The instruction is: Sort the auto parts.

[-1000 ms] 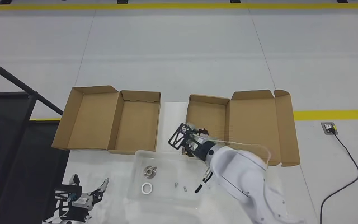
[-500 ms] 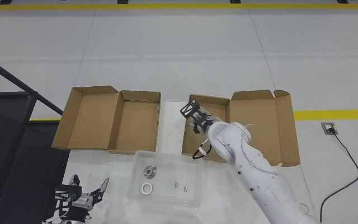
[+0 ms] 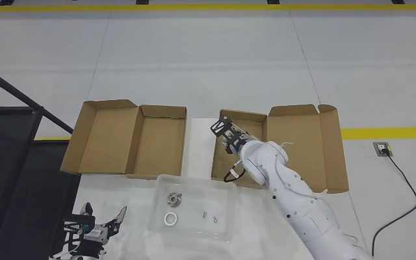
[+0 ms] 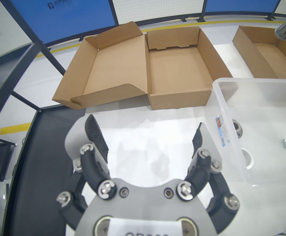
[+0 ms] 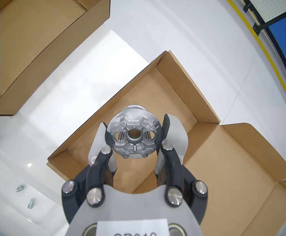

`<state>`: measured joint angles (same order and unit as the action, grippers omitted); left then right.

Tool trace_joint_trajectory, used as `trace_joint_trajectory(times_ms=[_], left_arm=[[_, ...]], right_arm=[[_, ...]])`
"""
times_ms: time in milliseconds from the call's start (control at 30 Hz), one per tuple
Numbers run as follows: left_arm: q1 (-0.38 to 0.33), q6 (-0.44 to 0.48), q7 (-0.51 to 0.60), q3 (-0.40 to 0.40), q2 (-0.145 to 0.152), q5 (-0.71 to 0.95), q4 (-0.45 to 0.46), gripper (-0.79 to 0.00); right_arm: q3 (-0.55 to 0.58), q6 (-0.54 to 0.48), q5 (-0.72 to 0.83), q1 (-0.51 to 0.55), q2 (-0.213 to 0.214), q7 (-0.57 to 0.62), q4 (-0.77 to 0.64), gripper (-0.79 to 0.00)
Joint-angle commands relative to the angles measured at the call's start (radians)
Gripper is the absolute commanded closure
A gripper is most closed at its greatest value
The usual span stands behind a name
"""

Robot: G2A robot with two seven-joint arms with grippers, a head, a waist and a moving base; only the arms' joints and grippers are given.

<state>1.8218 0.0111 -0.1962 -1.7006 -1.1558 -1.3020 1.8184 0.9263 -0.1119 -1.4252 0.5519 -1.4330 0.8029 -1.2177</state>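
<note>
small fasteners [image 3: 205, 213] in clear bin [image 3: 188, 231] too tiny to identify, right box [image 3: 253, 129] partly hidden

Far to the right of the right gripper [image 3: 222, 125], a floor socket [image 3: 382, 149] trails a black cable [image 3: 404, 179] just below a yellow floor line [image 3: 380, 133]. Ahead and left of the left gripper [image 3: 104, 212] stands a black metal frame [image 3: 29, 104] (blue panels [image 4: 67, 15] behind it).

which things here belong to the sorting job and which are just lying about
Job: right tool shut on the metal hub, over the right box; left box; clear bin with a metal fitting, white ring and small bolts; open left tool.
Lying about: black frame, floor socket and its cable.
</note>
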Motion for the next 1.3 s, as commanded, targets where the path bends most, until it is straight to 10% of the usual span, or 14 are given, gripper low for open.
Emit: trace_joint_trajectory(times_ms=[0,833,967,1267], left_arm=[[0.0,0.0,0.0,0.0,0.0,0.0,0.0,-0.785],[0.0,0.0,0.0,0.0,0.0,0.0,0.0,-0.785],[0.0,0.0,0.0,0.0,0.0,0.0,0.0,-0.785],[0.0,0.0,0.0,0.0,0.0,0.0,0.0,-0.785]], right_arm=[[-0.013,0.057,-0.014,-0.006,-0.008,0.023,0.019,0.0],[-0.139,0.076,0.203,-0.28,-0.176,-0.116,0.678,0.0],[-0.147,0.067,0.217,-0.301,-0.195,-0.12,0.73,-0.252],[-0.152,0.051,0.234,-0.335,-0.223,-0.143,0.819,-0.44]])
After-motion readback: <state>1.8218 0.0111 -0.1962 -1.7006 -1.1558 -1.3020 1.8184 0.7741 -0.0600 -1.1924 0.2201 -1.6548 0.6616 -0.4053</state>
